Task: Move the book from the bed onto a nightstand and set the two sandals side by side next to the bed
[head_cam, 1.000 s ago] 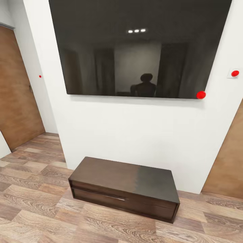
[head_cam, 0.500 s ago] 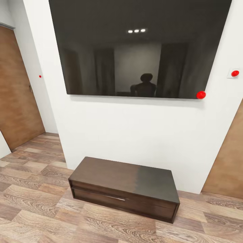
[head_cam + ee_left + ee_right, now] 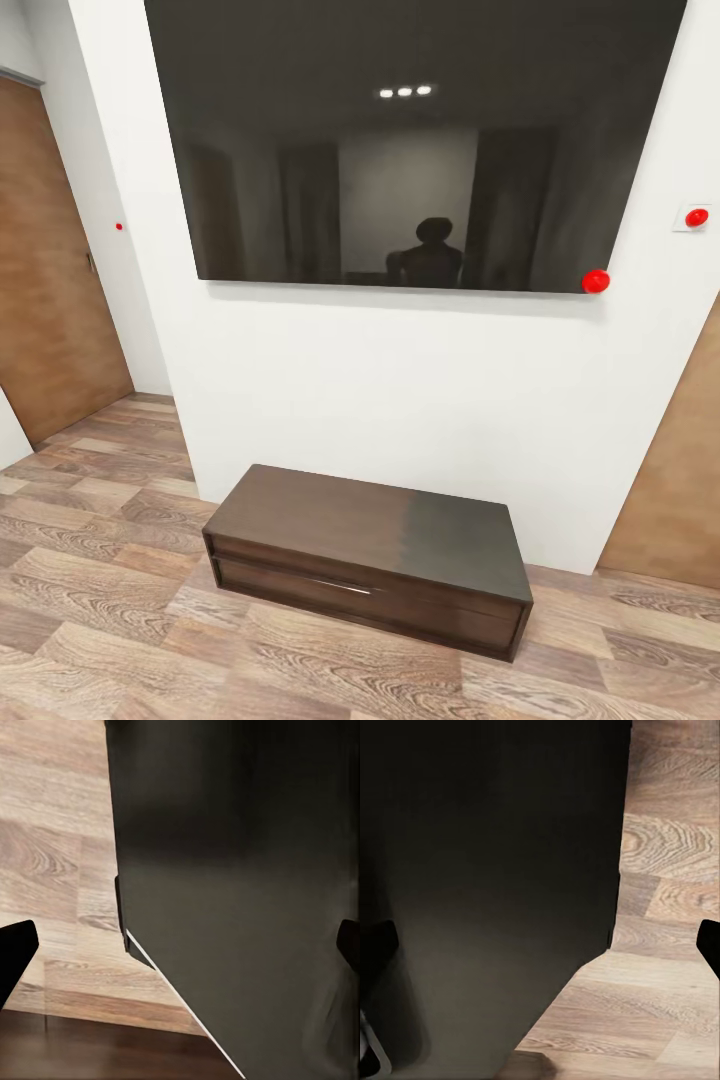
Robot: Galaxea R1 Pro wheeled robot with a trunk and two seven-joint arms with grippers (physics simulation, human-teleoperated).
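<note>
The book, the bed, the nightstands and the sandals are out of view. In the left wrist view my left gripper is open, its dark fingertips far apart at the picture's edges with nothing between them. It hangs over wood floor beside a smooth dark panel. My right gripper is open too, with nothing between its fingertips, beside a similar dark panel.
I face a white wall with a big dark TV screen. Below it a long low dark TV bench stands on the wood floor. Brown doors flank the wall, one at the left and one at the right.
</note>
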